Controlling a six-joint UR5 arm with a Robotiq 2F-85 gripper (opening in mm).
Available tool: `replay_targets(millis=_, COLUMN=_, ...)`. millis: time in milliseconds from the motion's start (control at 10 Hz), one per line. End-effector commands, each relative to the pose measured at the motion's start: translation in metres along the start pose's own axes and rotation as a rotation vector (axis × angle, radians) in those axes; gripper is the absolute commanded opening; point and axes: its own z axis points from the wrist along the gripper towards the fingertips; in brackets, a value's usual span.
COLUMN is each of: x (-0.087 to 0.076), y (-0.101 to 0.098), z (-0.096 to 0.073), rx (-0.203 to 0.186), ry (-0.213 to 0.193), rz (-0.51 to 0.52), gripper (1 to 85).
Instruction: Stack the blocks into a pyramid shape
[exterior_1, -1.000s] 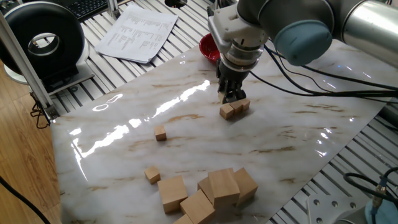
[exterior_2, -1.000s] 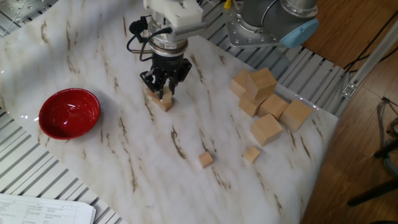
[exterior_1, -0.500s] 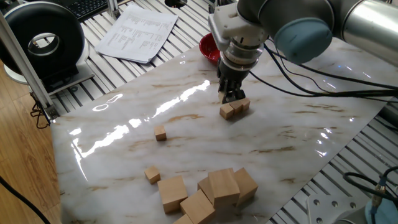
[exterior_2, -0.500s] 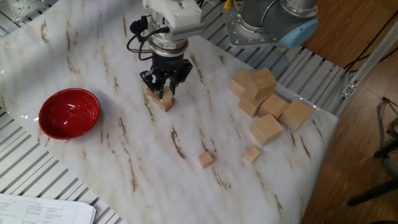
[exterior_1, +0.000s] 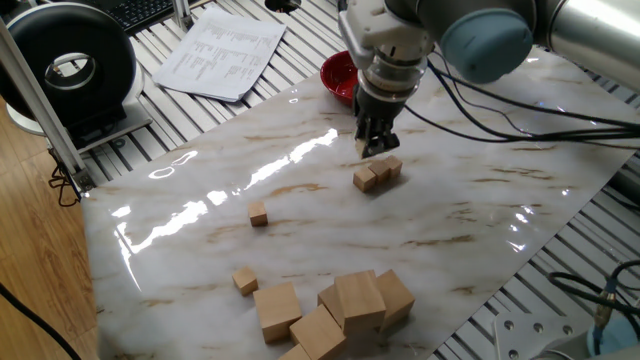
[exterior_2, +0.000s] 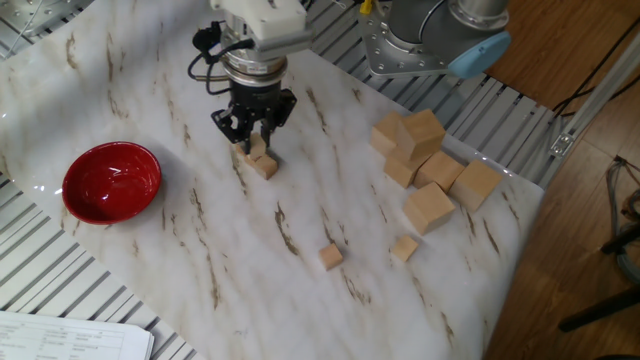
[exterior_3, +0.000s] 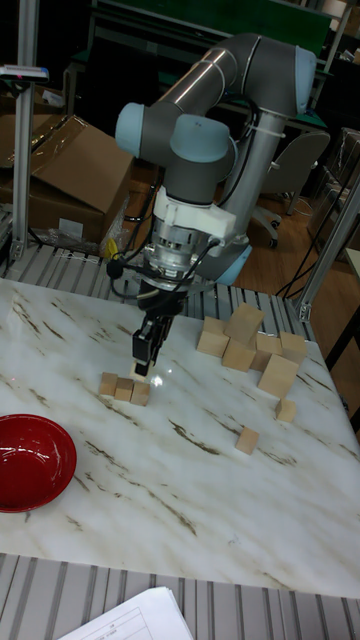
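Three small wooden blocks lie in a row (exterior_1: 378, 174) (exterior_2: 262, 164) (exterior_3: 124, 389) on the marble board. My gripper (exterior_1: 373, 149) (exterior_2: 254, 146) (exterior_3: 143, 366) hangs just above that row, shut on a fourth small block (exterior_2: 258, 144). The held block is clear of the row below, over its end farther from the red bowl. Two more small blocks lie apart on the board, one (exterior_1: 259, 214) (exterior_2: 330, 257) further out than the other (exterior_1: 245, 280) (exterior_2: 404, 248).
A pile of much larger wooden cubes (exterior_1: 340, 305) (exterior_2: 425, 165) (exterior_3: 245, 345) sits near one board edge. A red bowl (exterior_1: 338, 75) (exterior_2: 111, 182) (exterior_3: 30, 462) stands close to the row. Papers (exterior_1: 222, 50) and a black round device (exterior_1: 70, 65) lie off the board.
The gripper has risen a little from the row and shifted toward the red bowl, carrying its block. The row and the loose blocks have not moved.
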Motion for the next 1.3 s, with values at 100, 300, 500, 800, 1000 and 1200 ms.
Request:
replay_targets(millis=100, x=0.019, y=-0.008, z=0.003, rx=-0.005, ry=-0.004, rz=-0.044, gripper=1.0)
replay_targets(millis=300, x=0.025, y=-0.005, z=0.003, rx=-0.014, ry=0.017, rz=-0.049, gripper=1.0)
replay_targets(millis=500, x=0.029, y=-0.007, z=0.007, rx=-0.015, ry=0.023, rz=-0.060, gripper=1.0)
replay_targets(millis=800, x=0.033, y=-0.003, z=0.008, rx=-0.033, ry=0.028, rz=-0.065, gripper=1.0)
replay_targets(millis=1000, x=0.028, y=0.004, z=0.006, rx=-0.054, ry=0.019, rz=-0.058, gripper=1.0)
replay_targets(millis=1200, x=0.024, y=0.011, z=0.002, rx=-0.072, ry=0.018, rz=-0.040, gripper=1.0)
